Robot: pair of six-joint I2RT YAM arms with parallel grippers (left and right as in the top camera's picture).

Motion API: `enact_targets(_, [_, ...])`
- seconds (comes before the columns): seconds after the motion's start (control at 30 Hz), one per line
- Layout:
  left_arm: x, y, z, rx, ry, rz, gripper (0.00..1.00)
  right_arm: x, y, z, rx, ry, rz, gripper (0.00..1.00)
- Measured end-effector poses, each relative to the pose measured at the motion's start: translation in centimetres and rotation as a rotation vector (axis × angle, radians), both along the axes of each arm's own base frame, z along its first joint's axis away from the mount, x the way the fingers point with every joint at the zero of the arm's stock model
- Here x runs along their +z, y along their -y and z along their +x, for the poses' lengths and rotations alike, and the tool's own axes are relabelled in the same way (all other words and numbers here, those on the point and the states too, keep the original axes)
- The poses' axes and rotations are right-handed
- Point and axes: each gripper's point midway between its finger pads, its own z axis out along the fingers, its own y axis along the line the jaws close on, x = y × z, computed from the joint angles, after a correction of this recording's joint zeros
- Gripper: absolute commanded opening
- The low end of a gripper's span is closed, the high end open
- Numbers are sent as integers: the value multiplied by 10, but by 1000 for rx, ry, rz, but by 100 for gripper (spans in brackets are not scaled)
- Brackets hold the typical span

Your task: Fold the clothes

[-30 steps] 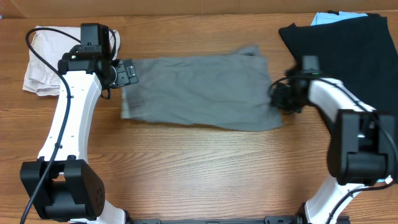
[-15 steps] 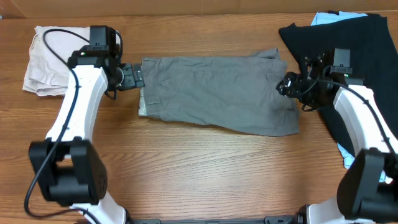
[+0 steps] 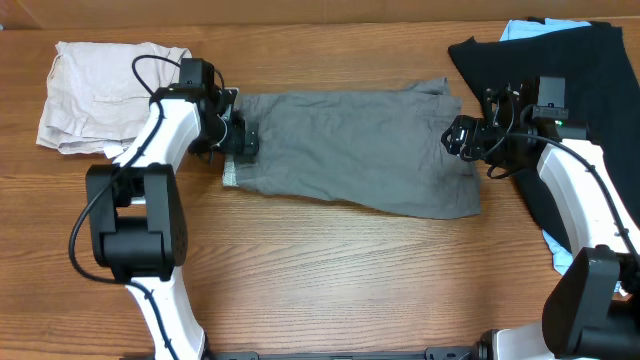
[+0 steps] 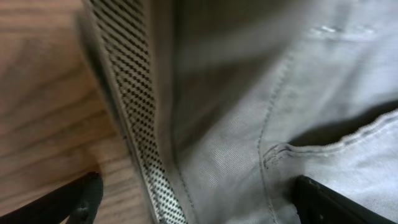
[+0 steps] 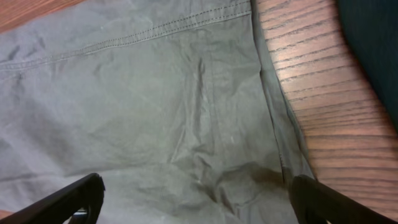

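Grey woven cloth lies under both pairs of my fingers, and neither pair has hold of it. My left gripper [image 4: 199, 200] is spread wide, one tip over bare wood and the other over fabric, straddling the pale speckled waistband lining [image 4: 134, 112] at the waist end of the shorts [image 3: 350, 150]. My right gripper [image 5: 199, 198] is spread just as wide above the hem end, close to the cloth's right edge, with only flat fabric and a few soft creases between its tips. The shorts lie stretched across the middle of the table [image 3: 330, 280], waist to my left and hems to my right, fairly smooth. I judge the laying-out done. They look narrow enough that one leg may already rest on the other, though from above I cannot be sure of that. No crosswise fold shows, so closing on an end and carrying it over the other is what I take to be left. Farther out, the beige shorts [image 3: 95, 85] sit at the far left, and the black garment [image 3: 560, 70] with its light-blue cloth [image 3: 528, 30] at the far right, both apart from my work.
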Motion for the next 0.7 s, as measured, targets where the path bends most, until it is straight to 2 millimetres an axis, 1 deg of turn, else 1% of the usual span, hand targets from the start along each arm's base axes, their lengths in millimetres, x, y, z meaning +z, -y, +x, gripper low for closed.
enact_targets(0.03, [-4, 0, 0, -6, -6, 2, 81, 0, 0, 0, 2, 1, -1, 95])
enact_targets(0.07, [-4, 1, 0, -14, -2, -3, 71, 0, 0, 0, 2, 1, -1, 93])
enact_targets(0.1, [-4, 1, 0, -19, -2, -3, 59, 0, 0, 0, 3, -1, -2, 92])
enact_targets(0.23, [-7, 6, 1, -26, -5, -32, 4, 1, 0, 1, 5, 7, -3, 79])
enact_targets(0.27, [-8, 8, 0, -28, -8, -40, 4, 1, 0, 2, 6, 13, -4, 74])
enact_targets(0.3, [-9, 9, 0, -31, -10, -50, 4, 2, 0, 4, 12, 23, -4, 63])
enact_targets(0.33, [-8, 11, 0, -33, -9, -55, 4, 2, 0, 5, 8, 24, 0, 47])
enact_targets(0.37, [-8, 11, 0, -33, -9, -57, 4, 4, -2, 6, 13, 34, 8, 36])
enact_targets(0.5, [-7, 12, -3, -30, -26, -65, 4, 8, -8, 11, 27, 59, 41, 7])
enact_targets(0.53, [-6, 11, -7, -28, -45, -64, 4, 9, -9, 12, 31, 66, 51, 4])
enact_targets(0.63, [1, 6, -22, -15, -124, -64, 4, 12, -13, 14, 49, 82, 69, 4])
enact_targets(0.7, [12, 1, -28, -4, -156, -64, 4, 11, -16, 16, 61, 88, 81, 4])
